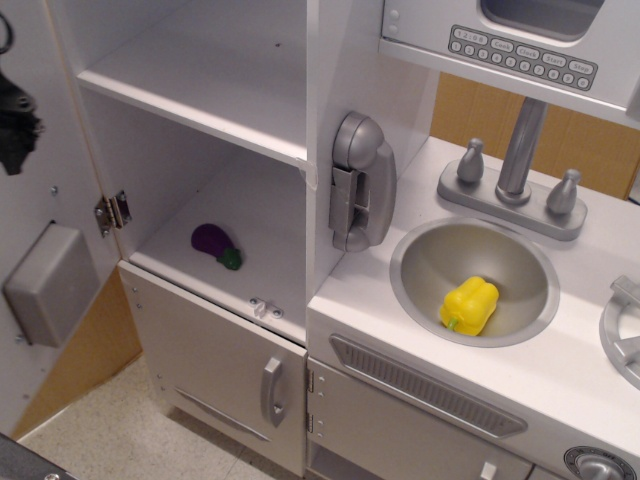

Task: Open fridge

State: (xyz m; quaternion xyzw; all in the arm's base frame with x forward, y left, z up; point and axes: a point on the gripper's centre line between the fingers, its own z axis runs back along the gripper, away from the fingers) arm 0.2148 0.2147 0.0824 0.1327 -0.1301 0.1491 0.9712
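Silver-grey fridge [200, 130] door wide open beside dark tool [15, 125] at left edge, its grip perhaps indiscernible.

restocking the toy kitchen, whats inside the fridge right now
The fridge door is swung wide open. On the lower white shelf lies one purple eggplant toy. The upper shelf looks bare, but its top part is cut off by the frame edge.
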